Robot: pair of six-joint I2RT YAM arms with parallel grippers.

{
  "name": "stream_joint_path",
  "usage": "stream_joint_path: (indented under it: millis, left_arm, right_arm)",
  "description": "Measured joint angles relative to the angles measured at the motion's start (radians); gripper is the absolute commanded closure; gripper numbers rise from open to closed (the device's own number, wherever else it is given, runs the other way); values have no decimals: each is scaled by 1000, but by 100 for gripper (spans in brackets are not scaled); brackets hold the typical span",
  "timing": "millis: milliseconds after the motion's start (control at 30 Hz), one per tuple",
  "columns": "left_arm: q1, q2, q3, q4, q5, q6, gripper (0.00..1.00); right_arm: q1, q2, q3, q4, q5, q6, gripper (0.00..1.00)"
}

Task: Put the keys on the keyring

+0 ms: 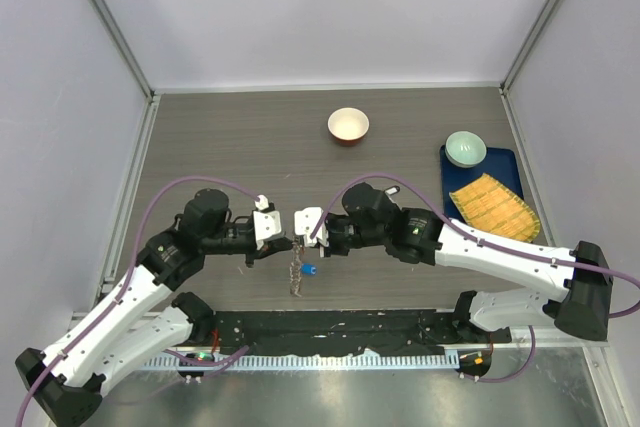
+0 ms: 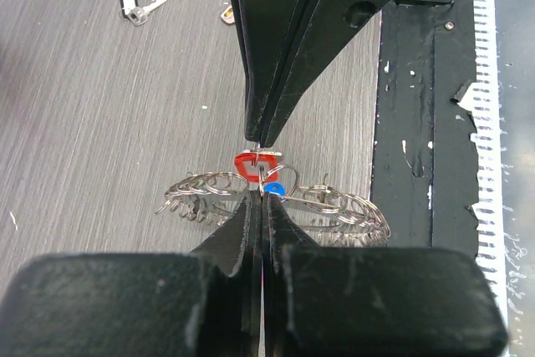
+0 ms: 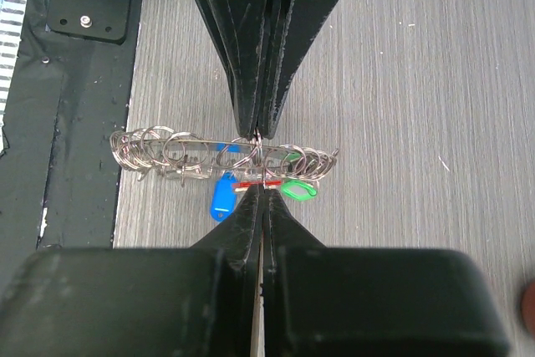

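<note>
My two grippers meet tip to tip above the table's near middle. The left gripper is shut on the keyring, a thin metal ring fringed with small silvery rings, held up edge-on and hanging below the fingers. The right gripper is shut on the red key, pressed against the ring. A blue key and a green key hang from the ring. A black key and a yellow key lie loose on the table.
A red-and-cream bowl stands at the back middle. A blue tray at the right holds a pale green bowl and a yellow woven mat. A black strip runs along the near edge.
</note>
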Motion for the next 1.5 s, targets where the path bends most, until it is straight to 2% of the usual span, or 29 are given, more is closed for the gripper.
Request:
stream_joint_path:
  millis: [1500]
  left_arm:
    - [0,1,-20,8,45,33,100]
  right_arm:
    - [-2,0,-16,14,-27,38,99]
